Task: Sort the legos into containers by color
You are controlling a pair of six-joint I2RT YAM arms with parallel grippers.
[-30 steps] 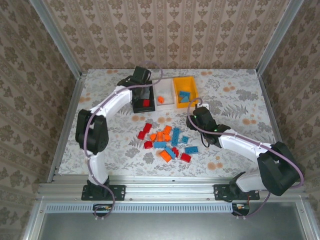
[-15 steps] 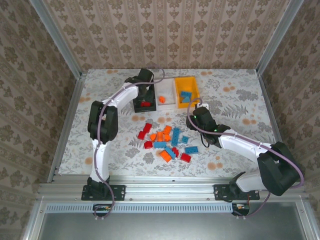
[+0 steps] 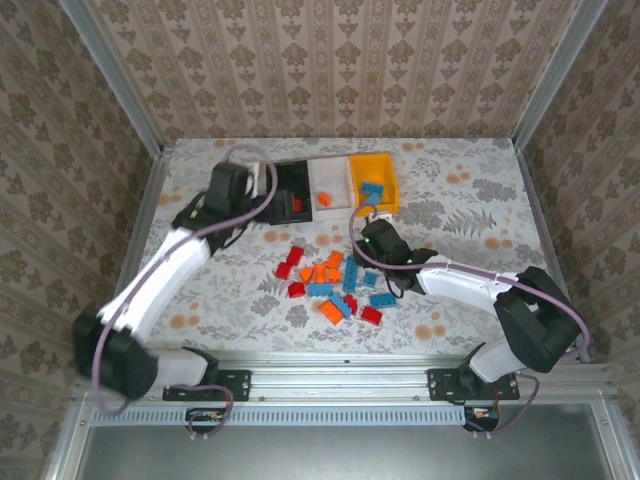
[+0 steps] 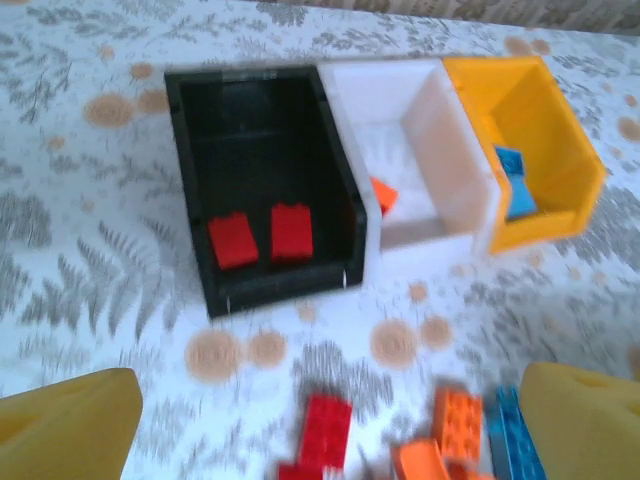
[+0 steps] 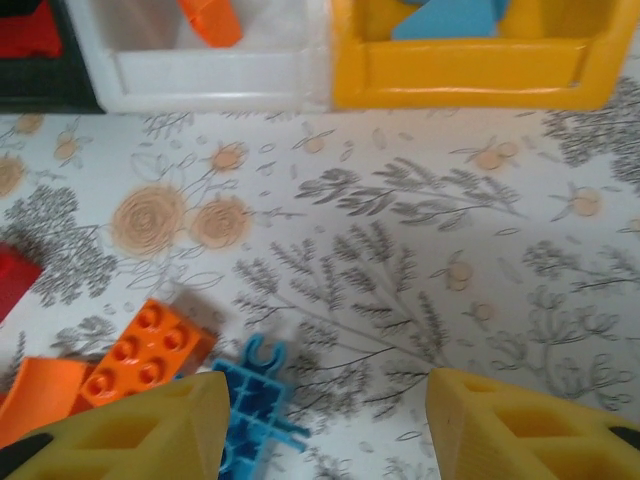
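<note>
Legos (image 3: pixel 335 283) in red, orange and blue lie in a loose heap in the middle of the surface (image 3: pixel 460 200), a little way in front of three bins. The bins stand in a row at the back, side against side. The black bin (image 4: pixel 190 180) is on the left, the white bin (image 4: pixel 440 130) is in the middle and the yellow bin (image 4: pixel 545 130) is on the right. Two red bricks (image 4: pixel 232 242) lie flat next to each other in the black bin. One orange brick (image 4: pixel 383 193) lies in the white bin, by the wall next to the black bin. Blue bricks (image 4: pixel 512 185) lie in the yellow bin.

The left pincer (image 4: pixel 328 400) is spread wide and pinches nothing. It hangs above the surface, close to the black bin.

The right pincer (image 5: pixel 325 400) is spread too, with nothing pinched. It is low over the surface, between the heap and the white and yellow bins. A thin blue piece (image 5: pixel 255 400) lies flat just beside one of its fingers (image 5: pixel 130 430). I cannot tell if they touch. An orange brick with round bumps (image 5: pixel 145 355) lies right next to the blue piece.
</note>
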